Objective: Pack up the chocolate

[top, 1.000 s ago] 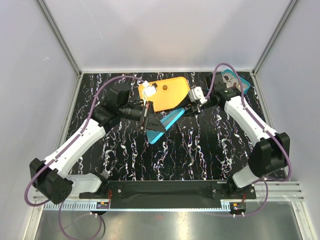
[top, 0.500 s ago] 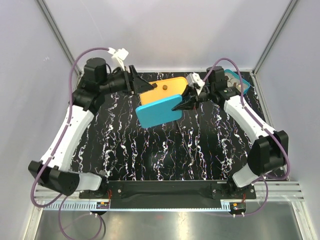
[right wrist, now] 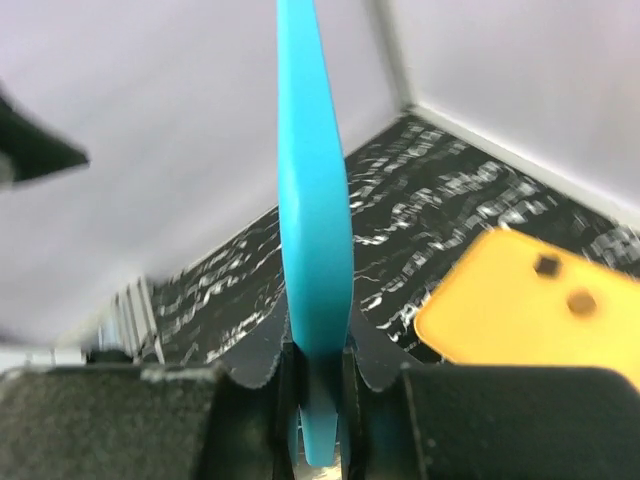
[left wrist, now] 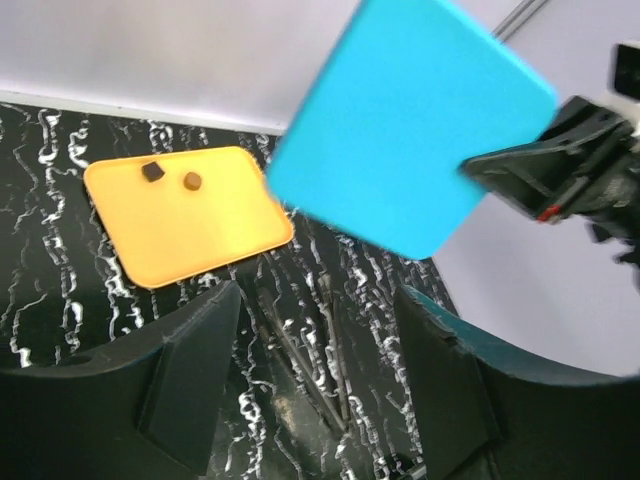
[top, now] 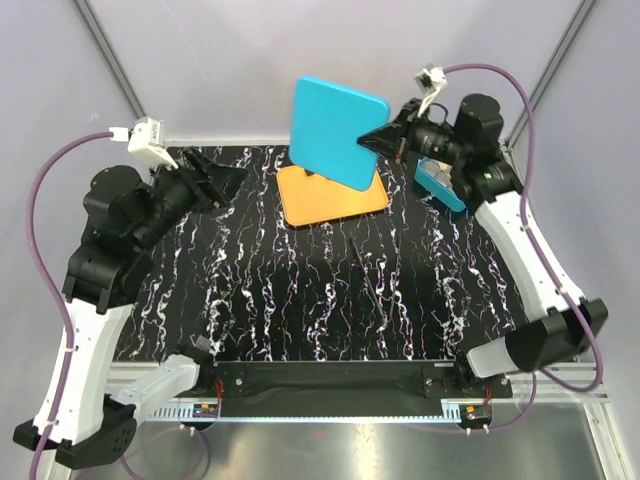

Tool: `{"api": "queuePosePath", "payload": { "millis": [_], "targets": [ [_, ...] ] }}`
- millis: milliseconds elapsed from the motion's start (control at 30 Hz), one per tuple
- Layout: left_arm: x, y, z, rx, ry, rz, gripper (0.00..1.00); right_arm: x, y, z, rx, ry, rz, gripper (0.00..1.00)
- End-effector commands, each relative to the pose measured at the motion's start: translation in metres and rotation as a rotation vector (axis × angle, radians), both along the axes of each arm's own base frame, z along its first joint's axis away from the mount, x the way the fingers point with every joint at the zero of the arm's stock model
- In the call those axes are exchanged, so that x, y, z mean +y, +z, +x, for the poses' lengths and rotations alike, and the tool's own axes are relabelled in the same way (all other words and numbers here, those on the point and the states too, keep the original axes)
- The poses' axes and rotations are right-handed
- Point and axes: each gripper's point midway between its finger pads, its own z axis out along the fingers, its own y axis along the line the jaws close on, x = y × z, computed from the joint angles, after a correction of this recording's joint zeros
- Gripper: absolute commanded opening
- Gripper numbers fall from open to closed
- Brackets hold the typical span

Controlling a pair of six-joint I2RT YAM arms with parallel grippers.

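My right gripper (top: 379,140) is shut on one edge of a flat teal lid (top: 337,130), which it holds high above the table, standing on edge. In the right wrist view the lid (right wrist: 312,200) sits pinched between the pads. Two dark brown chocolates (left wrist: 152,172) (left wrist: 192,181) lie on the orange tray (left wrist: 180,230). They also show in the right wrist view (right wrist: 546,265) (right wrist: 581,300). My left gripper (top: 222,180) hangs open at the table's left, with nothing between its fingers (left wrist: 200,340). From above, the lid hides the chocolates.
The orange tray (top: 330,205) lies at the back middle of the black marbled table. A teal box (top: 441,188) shows partly under the right arm at the back right. White walls and metal frame posts enclose the table.
The left gripper opened and pulled back to the left. The right gripper carried the lid up from the table and turned it on edge.
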Motion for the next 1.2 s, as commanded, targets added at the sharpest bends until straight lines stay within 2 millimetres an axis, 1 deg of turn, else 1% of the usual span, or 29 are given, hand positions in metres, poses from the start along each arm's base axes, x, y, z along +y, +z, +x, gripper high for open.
{"api": "queuePosePath", "payload": {
  "millis": [0, 33, 67, 100, 167, 200, 233, 333, 367, 433, 467, 500, 533, 567, 600, 633, 667, 700, 733, 767, 800, 833, 867, 933, 967, 1033, 1067, 1133, 1167],
  "targets": [
    [-0.008, -0.038, 0.017, 0.076, -0.002, 0.103, 0.70, -0.050, 0.023, 0.012, 0.131, -0.321, 0.126, 0.00],
    [-0.011, -0.042, 0.019, 0.086, -0.002, 0.124, 0.72, -0.066, 0.022, 0.018, 0.162, -0.387, 0.141, 0.00],
    [-0.014, -0.045, 0.021, 0.088, -0.006, 0.144, 0.74, -0.077, 0.023, 0.016, 0.177, -0.426, 0.141, 0.00],
    [-0.022, -0.052, 0.026, 0.095, -0.018, 0.179, 0.79, -0.088, 0.022, 0.019, 0.187, -0.475, 0.142, 0.00],
    [-0.030, -0.050, 0.033, 0.077, -0.038, 0.188, 0.83, -0.115, 0.017, 0.027, 0.216, -0.589, 0.129, 0.00],
    [-0.035, -0.051, 0.041, 0.074, -0.050, 0.190, 0.87, -0.124, 0.014, 0.031, 0.228, -0.626, 0.121, 0.00],
    [-0.038, -0.049, 0.044, 0.063, -0.053, 0.191, 0.89, -0.143, 0.012, 0.039, 0.240, -0.680, 0.122, 0.00],
    [-0.045, -0.046, 0.055, 0.046, -0.071, 0.201, 0.98, -0.175, 0.004, 0.054, 0.312, -0.717, 0.167, 0.00],
    [-0.046, -0.047, 0.057, 0.046, -0.074, 0.209, 0.99, -0.192, 0.001, 0.062, 0.321, -0.708, 0.193, 0.00],
    [-0.049, -0.049, 0.062, 0.023, -0.083, 0.214, 0.99, -0.207, -0.006, 0.070, 0.370, -0.705, 0.236, 0.00],
    [-0.051, -0.059, 0.064, 0.030, -0.089, 0.221, 0.99, -0.223, -0.013, 0.079, 0.387, -0.676, 0.248, 0.00],
    [-0.054, -0.055, 0.069, -0.002, -0.090, 0.203, 0.99, -0.228, -0.017, 0.083, 0.416, -0.659, 0.268, 0.00],
    [-0.055, -0.058, 0.071, -0.002, -0.082, 0.196, 0.99, -0.236, -0.022, 0.088, 0.442, -0.655, 0.284, 0.00],
    [-0.056, -0.074, 0.074, 0.020, -0.081, 0.196, 0.99, -0.242, -0.033, 0.097, 0.476, -0.626, 0.291, 0.00],
    [-0.061, -0.069, 0.078, -0.017, -0.083, 0.156, 0.99, -0.255, -0.038, 0.103, 0.494, -0.640, 0.308, 0.00],
    [-0.062, -0.073, 0.081, -0.017, -0.076, 0.140, 0.99, -0.261, -0.042, 0.109, 0.505, -0.640, 0.318, 0.00],
    [-0.064, -0.092, 0.082, 0.019, -0.073, 0.123, 0.99, -0.267, -0.051, 0.122, 0.518, -0.641, 0.329, 0.00],
    [-0.069, -0.088, 0.085, -0.015, -0.087, 0.099, 0.99, -0.272, -0.055, 0.129, 0.525, -0.639, 0.340, 0.00],
    [-0.071, -0.095, 0.087, -0.005, -0.093, 0.097, 0.99, -0.275, -0.060, 0.135, 0.525, -0.635, 0.338, 0.00],
    [-0.073, -0.107, 0.090, 0.021, -0.093, 0.104, 0.99, -0.279, -0.071, 0.147, 0.553, -0.626, 0.331, 0.00],
    [-0.073, -0.113, 0.091, 0.030, -0.095, 0.113, 0.99, -0.284, -0.077, 0.153, 0.561, -0.631, 0.314, 0.00],
    [-0.073, -0.119, 0.093, 0.037, -0.095, 0.128, 0.99, -0.294, -0.085, 0.158, 0.583, -0.649, 0.315, 0.00],
    [-0.073, -0.131, 0.095, 0.053, -0.098, 0.161, 0.99, -0.302, -0.097, 0.168, 0.612, -0.654, 0.324, 0.00],
    [-0.071, -0.146, 0.096, 0.096, -0.095, 0.202, 0.99, -0.314, -0.107, 0.176, 0.634, -0.645, 0.365, 0.00],
    [-0.070, -0.151, 0.098, 0.102, -0.096, 0.225, 0.99, -0.318, -0.117, 0.185, 0.629, -0.622, 0.378, 0.00],
    [-0.072, -0.157, 0.096, 0.122, -0.114, 0.241, 0.99, -0.321, -0.128, 0.193, 0.658, -0.610, 0.405, 0.00],
    [-0.072, -0.158, 0.095, 0.127, -0.121, 0.243, 0.99, -0.324, -0.138, 0.201, 0.668, -0.599, 0.407, 0.00],
    [-0.073, -0.161, 0.093, 0.136, -0.130, 0.243, 0.99, -0.326, -0.148, 0.208, 0.690, -0.597, 0.421, 0.00],
    [-0.073, -0.166, 0.093, 0.143, -0.132, 0.246, 0.99, -0.328, -0.157, 0.214, 0.701, -0.592, 0.423, 0.00]
  ]
}}
